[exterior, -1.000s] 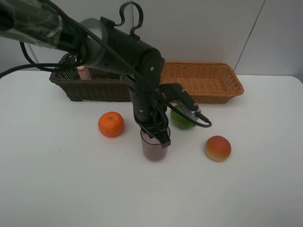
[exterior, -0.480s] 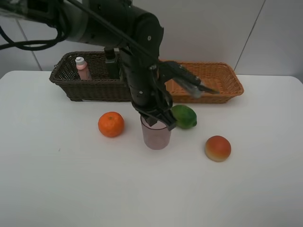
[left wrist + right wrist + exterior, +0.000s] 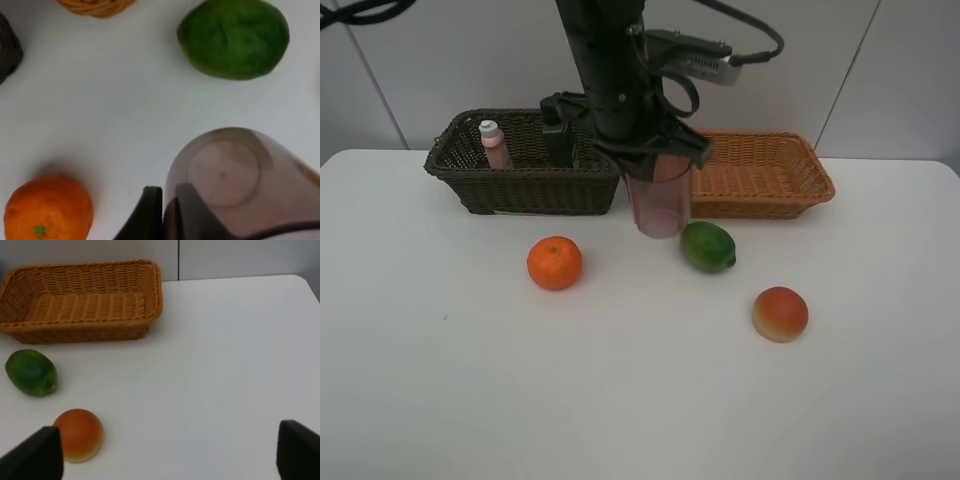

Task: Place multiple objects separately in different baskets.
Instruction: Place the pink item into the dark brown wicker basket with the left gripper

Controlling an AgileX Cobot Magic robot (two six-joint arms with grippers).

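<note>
Rising off the table (image 3: pixel 620 400) in the last second, the translucent purple cup (image 3: pixel 660 205) has gone from standing at mid-frame between the orange (image 3: pixel 554 262) and the green fruit (image 3: pixel 708 246) to hanging in the upper middle of the high view. It is now clear of the surface, in front of the spot where the two baskets meet. The left gripper (image 3: pixel 169 212) is pressed together on the cup's wall near the rim, one finger inside and one outside, so the cup hangs from a single-sided pinch. That looks like pick-up done and carry begun.

The dark brown basket (image 3: pixel 520 190), upper left, already holds the pink white-capped bottle (image 3: pixel 495 145) and the dark green pump bottle (image 3: pixel 558 140), so the cup probably belongs there too.

The cup's base appears level with the near rims, so I judge it needs more height before crossing either one. The arm hides the dark basket's right end, and free room there cannot be judged. The light orange-tan basket (image 3: pixel 80 300) is bare inside. The green fruit sits just below and right of the cup. The red-orange peach-like fruit (image 3: pixel 780 313) lies well apart at lower right.

The right gripper (image 3: pixel 165 457) is spread wide over bare table with nothing between its fingers, and it is out of the high view.
</note>
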